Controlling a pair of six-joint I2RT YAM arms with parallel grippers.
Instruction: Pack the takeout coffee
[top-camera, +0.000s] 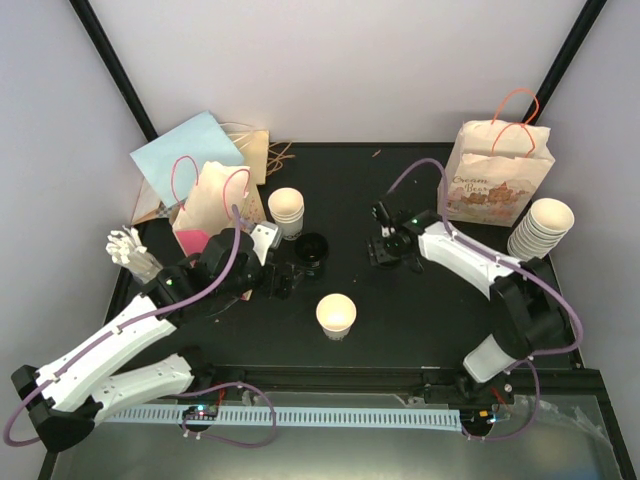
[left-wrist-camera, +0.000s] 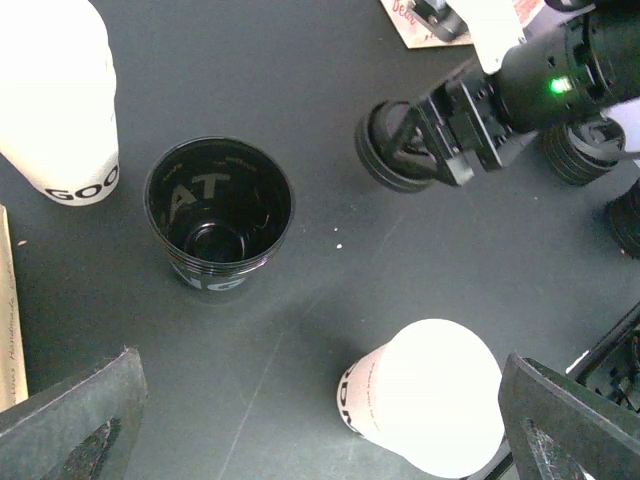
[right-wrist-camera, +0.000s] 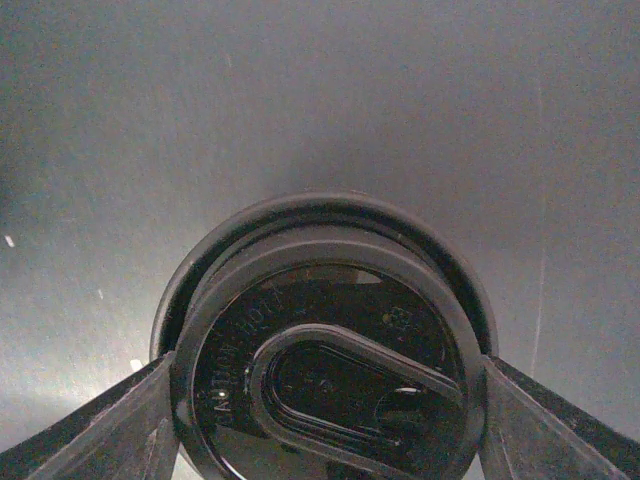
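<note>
My right gripper (right-wrist-camera: 325, 405) is shut on a black coffee lid (right-wrist-camera: 330, 350), pinching its rim from both sides a little above the dark table. From above, that gripper (top-camera: 384, 252) hangs right of an upright black cup (top-camera: 312, 248). The left wrist view shows the black cup (left-wrist-camera: 220, 210), empty, and the held lid (left-wrist-camera: 400, 148) to its upper right. A single white cup (top-camera: 336, 314) stands nearer the front, mouth up. My left gripper (left-wrist-camera: 320, 430) is open and empty, its fingers (left-wrist-camera: 70, 425) spread wide, with the white cup (left-wrist-camera: 430, 400) just inside the right finger.
A stack of white cups (top-camera: 287, 211) stands behind the black cup. A printed paper bag (top-camera: 497, 175) and another cup stack (top-camera: 540, 228) are at the back right. Paper bags (top-camera: 215, 195) and white cutlery (top-camera: 130, 250) crowd the left. Spare black lids (left-wrist-camera: 580, 150) lie by the right arm.
</note>
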